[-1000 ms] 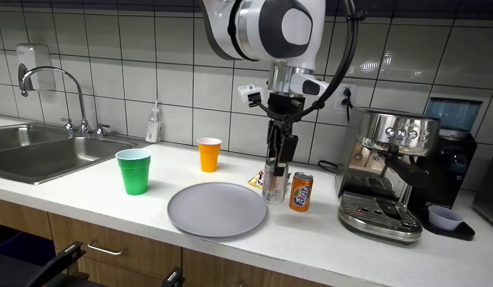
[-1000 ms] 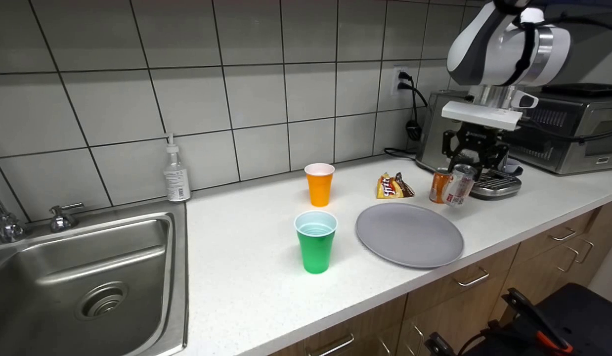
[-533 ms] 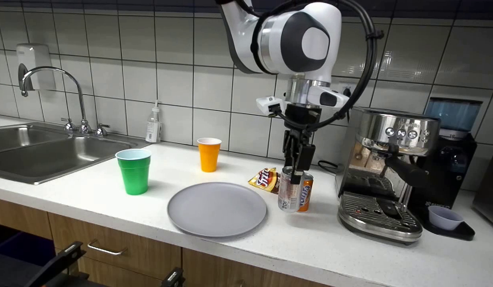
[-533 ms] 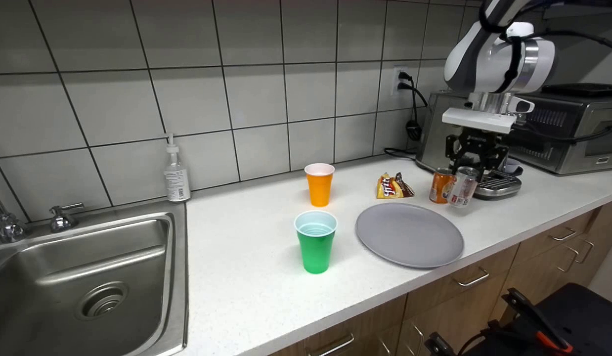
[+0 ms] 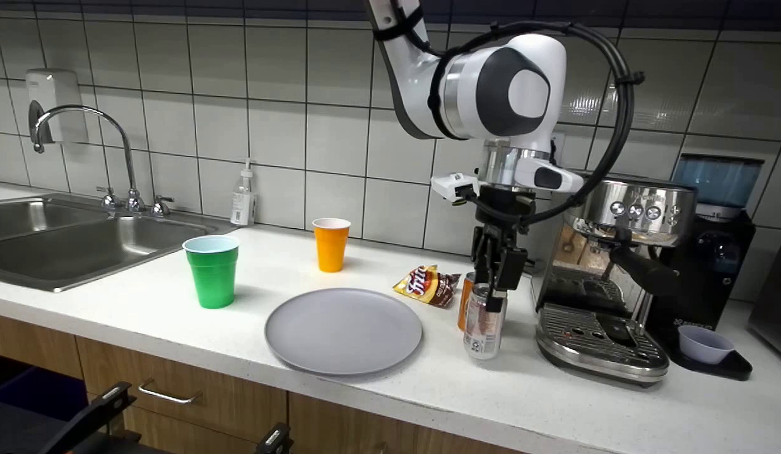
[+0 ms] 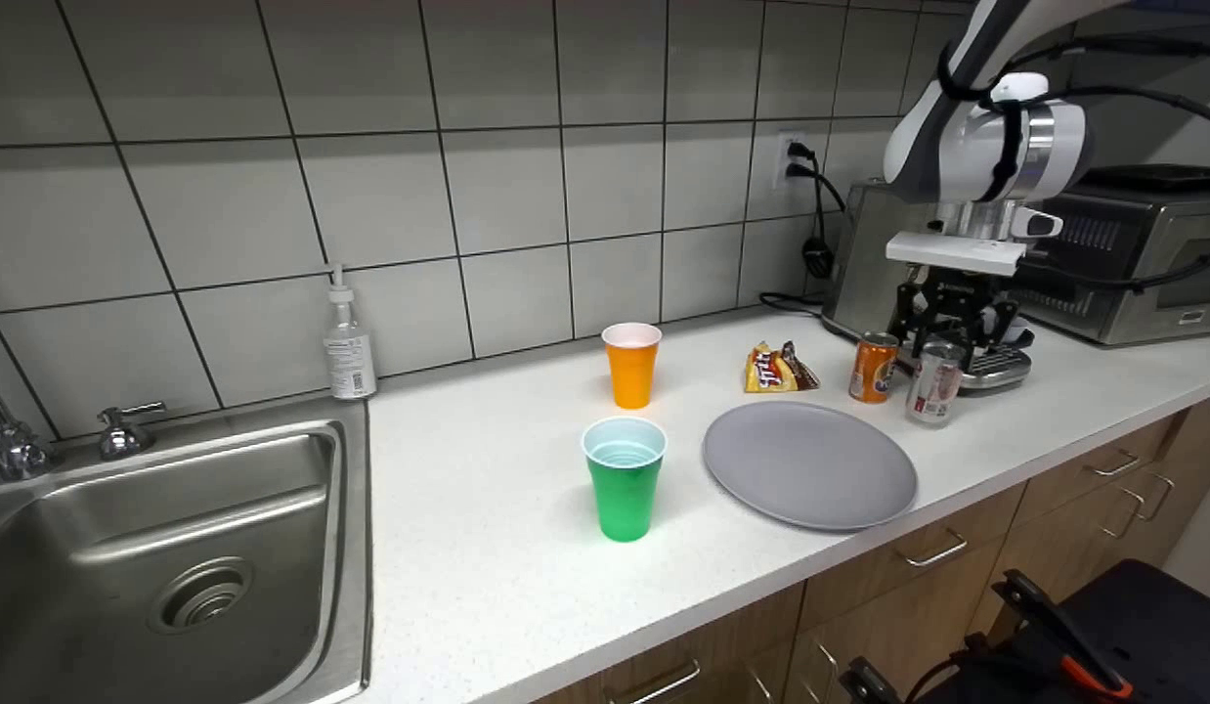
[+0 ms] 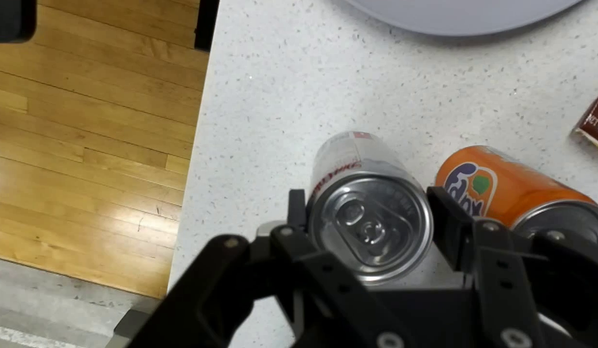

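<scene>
The tool (image 7: 368, 210) grips the silver can (image 5: 482, 331), its jaws only the can's width apart. Over the last second the can has moved from beside the Fanta can (image 7: 516, 183) to in front of it, nearer the edge of the bench (image 5: 523, 394) (whether its base touches down, I cannot tell), so a relocation looks under way. Its red script is too oblique to read; the bag (image 5: 427, 285) shows "Frit…" and, in the wrist view, "NET WT".

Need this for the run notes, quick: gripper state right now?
Gripper: closed on the silver can, one finger on either side of it.
</scene>
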`<action>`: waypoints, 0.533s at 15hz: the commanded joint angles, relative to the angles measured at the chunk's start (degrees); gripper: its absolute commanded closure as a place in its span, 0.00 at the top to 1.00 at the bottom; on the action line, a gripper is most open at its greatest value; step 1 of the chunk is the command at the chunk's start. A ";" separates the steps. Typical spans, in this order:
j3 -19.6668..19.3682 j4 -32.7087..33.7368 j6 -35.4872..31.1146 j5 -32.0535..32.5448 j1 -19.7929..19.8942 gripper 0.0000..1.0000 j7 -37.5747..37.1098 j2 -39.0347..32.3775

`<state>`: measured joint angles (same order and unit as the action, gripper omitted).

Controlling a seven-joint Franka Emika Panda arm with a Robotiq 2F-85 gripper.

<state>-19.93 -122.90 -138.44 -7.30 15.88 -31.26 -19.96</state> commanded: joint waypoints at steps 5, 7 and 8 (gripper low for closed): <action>-1.25 4.65 4.10 -0.40 1.02 0.38 1.36 -3.08; -1.35 4.94 4.33 -0.40 1.11 0.38 1.31 -3.41; -1.36 5.10 4.45 -0.47 1.14 0.38 1.28 -3.49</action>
<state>-21.13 -120.11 -136.74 -7.30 16.45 -31.25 -23.00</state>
